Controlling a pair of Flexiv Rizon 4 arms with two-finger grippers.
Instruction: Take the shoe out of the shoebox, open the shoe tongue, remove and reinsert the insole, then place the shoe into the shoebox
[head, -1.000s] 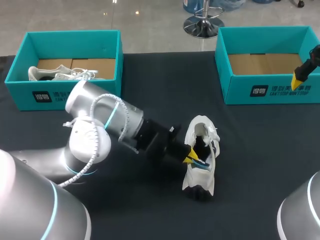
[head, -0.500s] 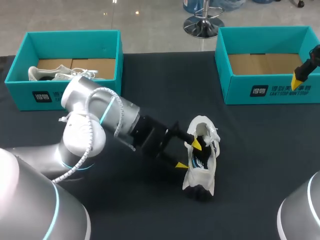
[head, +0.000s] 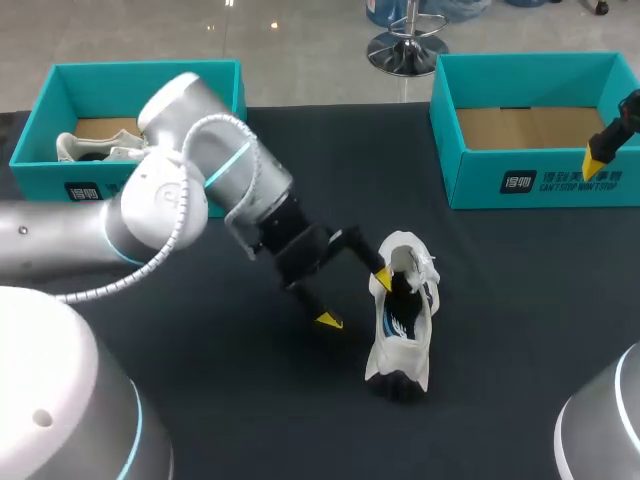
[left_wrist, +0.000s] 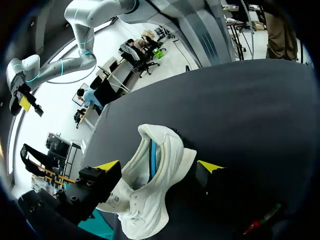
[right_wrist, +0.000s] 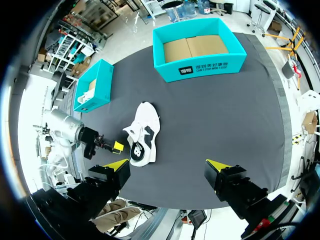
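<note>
Shoe (head: 402, 315) lies just ahead of the wide-spread left fingers (head: 328, 320), one tip at its collar.

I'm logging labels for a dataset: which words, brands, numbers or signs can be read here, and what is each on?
On the left shoebox, front wall: white logo and print, too small to read.
On the right shoebox, front wall: white logo and a line of print, too blurred to quote.
On the shoe: a small printed tag, unreadable.
Also on the shoe: a New Balance logo.

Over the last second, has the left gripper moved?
Yes. The left gripper has opened and drawn back toward the head view's left from the white shoe, which stayed put.
</note>
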